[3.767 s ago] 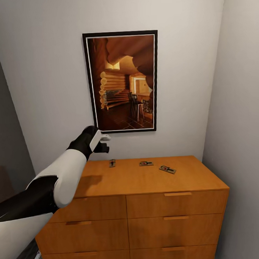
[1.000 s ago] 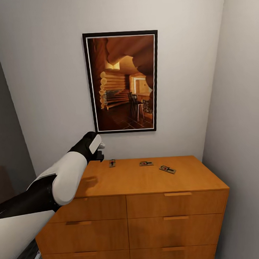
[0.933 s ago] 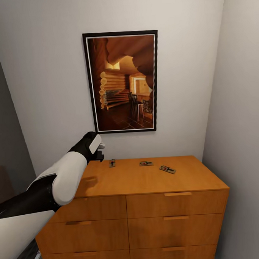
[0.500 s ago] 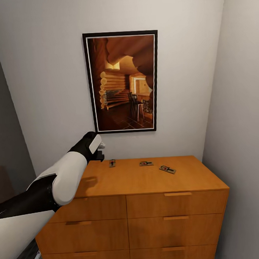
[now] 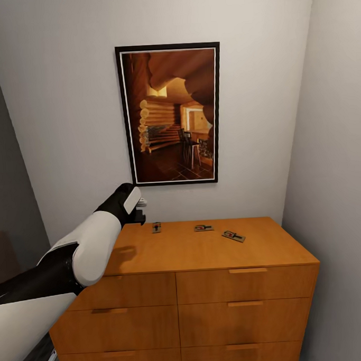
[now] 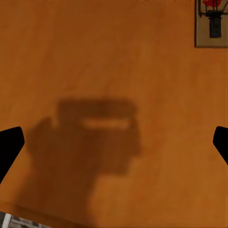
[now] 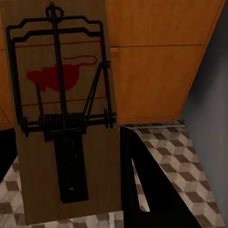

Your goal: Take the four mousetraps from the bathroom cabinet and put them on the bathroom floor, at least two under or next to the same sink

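Note:
Three mousetraps lie on the orange-brown cabinet (image 5: 205, 250) top near the wall: one at the left (image 5: 157, 227), one in the middle (image 5: 203, 228), one to the right (image 5: 233, 236). My left gripper (image 5: 140, 208) hovers over the top's back left corner, just left of the left trap. In the left wrist view it (image 6: 114, 142) is open, its shadow lies on bare wood, and a trap (image 6: 211, 21) sits off to one side. My right gripper (image 7: 71, 156) is shut on a fourth mousetrap (image 7: 61, 114), held low above the cube-patterned bathroom floor (image 7: 178, 147) in front of the drawers.
A framed picture (image 5: 170, 115) of a log cabin hangs on the white wall above the cabinet. A side wall (image 5: 333, 167) closes in at the cabinet's right end. A dark wall (image 5: 7, 200) stands to the left.
Since the earliest frame my left gripper has dropped a little and drawn back to the left, toward the cabinet's corner. Over the last second nothing has moved.

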`<state>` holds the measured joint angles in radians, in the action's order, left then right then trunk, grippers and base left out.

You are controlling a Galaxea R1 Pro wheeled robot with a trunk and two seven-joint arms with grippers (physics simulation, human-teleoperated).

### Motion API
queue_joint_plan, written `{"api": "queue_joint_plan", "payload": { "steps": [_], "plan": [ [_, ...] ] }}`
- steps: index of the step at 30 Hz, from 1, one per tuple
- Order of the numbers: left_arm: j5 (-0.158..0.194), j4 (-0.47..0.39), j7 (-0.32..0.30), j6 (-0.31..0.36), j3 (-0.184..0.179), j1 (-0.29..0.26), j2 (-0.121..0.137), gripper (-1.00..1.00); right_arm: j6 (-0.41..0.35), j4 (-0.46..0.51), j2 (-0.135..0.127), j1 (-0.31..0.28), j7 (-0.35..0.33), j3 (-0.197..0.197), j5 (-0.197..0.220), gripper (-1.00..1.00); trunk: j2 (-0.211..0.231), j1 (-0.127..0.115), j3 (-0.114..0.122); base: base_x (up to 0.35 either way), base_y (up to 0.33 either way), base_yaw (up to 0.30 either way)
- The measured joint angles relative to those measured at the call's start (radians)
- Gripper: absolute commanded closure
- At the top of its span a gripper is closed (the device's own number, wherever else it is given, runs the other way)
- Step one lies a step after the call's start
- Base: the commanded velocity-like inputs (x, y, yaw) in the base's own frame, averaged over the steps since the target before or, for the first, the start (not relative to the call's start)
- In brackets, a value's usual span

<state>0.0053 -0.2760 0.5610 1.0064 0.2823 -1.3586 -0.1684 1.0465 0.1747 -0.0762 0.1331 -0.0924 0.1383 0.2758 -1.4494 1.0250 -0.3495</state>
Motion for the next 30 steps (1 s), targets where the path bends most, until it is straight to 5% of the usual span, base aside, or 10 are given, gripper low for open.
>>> {"api": "queue_joint_plan", "payload": {
  "steps": [10, 30],
  "plan": [
    [0.0, 0.0, 0.001, -0.001, 0.016, 0.0, 0.001, -1.0, 0.0, 0.0, 0.0, 0.0, 0.0, 0.0, 0.0, 1.0, 0.0, 0.0, 0.0, 0.0, -0.014, 0.0],
    [-0.001, 0.0, 0.001, -0.002, 0.016, 0.0, 0.002, -1.0, 0.0, 0.0, 0.0, 0.0, 0.0, 0.0, 0.0, 1.0, 0.0, 0.0, 0.0, 0.0, -0.186, 0.0]
  ]
}}
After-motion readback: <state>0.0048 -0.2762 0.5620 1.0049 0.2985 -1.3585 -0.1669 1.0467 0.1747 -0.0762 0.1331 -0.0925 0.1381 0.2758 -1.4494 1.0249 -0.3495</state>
